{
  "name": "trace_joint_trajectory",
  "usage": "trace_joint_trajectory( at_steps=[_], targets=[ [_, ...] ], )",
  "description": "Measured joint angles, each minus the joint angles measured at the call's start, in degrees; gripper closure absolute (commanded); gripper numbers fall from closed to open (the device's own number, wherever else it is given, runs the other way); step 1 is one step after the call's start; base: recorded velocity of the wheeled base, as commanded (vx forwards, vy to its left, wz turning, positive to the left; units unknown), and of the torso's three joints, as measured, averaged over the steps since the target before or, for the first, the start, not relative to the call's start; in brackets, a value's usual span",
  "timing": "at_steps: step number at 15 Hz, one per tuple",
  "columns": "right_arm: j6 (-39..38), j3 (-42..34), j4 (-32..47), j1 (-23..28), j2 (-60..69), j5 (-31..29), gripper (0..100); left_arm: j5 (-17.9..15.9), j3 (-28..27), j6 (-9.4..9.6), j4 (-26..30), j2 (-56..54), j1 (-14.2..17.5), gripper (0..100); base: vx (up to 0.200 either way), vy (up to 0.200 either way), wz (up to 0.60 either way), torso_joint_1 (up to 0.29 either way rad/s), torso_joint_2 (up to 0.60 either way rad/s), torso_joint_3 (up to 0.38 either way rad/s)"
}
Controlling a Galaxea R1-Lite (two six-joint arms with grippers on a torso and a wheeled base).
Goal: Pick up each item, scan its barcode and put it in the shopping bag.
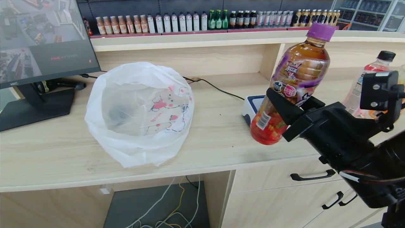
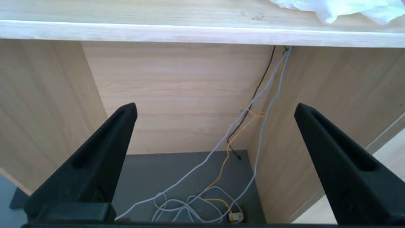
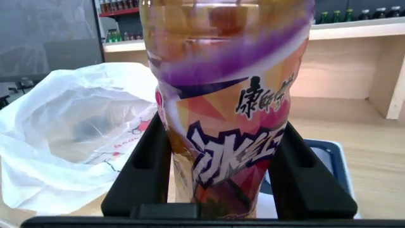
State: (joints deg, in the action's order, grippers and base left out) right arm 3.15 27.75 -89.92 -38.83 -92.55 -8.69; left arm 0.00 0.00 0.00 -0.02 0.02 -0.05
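My right gripper point(image 1: 284, 106) is shut on a purple-capped bottle of amber drink point(image 1: 292, 85), held tilted just above the white and blue barcode scanner point(image 1: 250, 107) on the counter. Up close, the bottle point(image 3: 228, 107) stands between the black fingers point(image 3: 142, 164), with the scanner point(image 3: 329, 164) behind it. The white plastic shopping bag point(image 1: 139, 110) stands open at the counter's middle, left of the bottle; something dark lies inside it. The bag point(image 3: 69, 139) also appears in the right wrist view. My left gripper point(image 2: 212, 171) hangs open below the counter edge, holding nothing.
A monitor point(image 1: 41, 38) on a black stand occupies the counter's left end. A red-labelled bottle with a black cap point(image 1: 368, 82) waits at the far right. Cables point(image 1: 215, 87) run across the back of the counter. Drawers with black handles point(image 1: 311, 175) sit below; shelves of bottles point(image 1: 215, 19) line the back.
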Motion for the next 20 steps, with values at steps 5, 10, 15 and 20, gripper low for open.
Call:
trace_joint_trajectory(
  at_steps=[5, 10, 15, 20],
  targets=[
    [0.0, -0.7, 0.0, 0.0, 0.5, 0.2, 100, 0.0, 0.0, 0.02, 0.0, 0.0, 0.0, 0, 0.0, 0.2, 0.0, 0.003, 0.01, -0.001],
    [0.0, -0.8, 0.0, 0.0, 0.7, 0.2, 100, 0.0, 0.0, 0.0, 0.0, 0.0, 0.0, 0, 0.0, 0.2, 0.0, 0.003, 0.0, 0.002],
    [0.0, -0.3, 0.0, -0.1, 0.8, 0.2, 100, 0.0, 0.0, 0.18, 0.0, 0.0, 0.0, 0, 0.0, 0.0, 0.0, 0.0, 0.0, 0.0],
    [0.4, -0.1, 0.0, -0.1, 0.8, 0.2, 100, 0.0, 0.0, 0.21, 0.0, 0.0, 0.0, 0, 0.0, 0.0, 0.0, 0.0, 0.0, 0.0]
  ],
)
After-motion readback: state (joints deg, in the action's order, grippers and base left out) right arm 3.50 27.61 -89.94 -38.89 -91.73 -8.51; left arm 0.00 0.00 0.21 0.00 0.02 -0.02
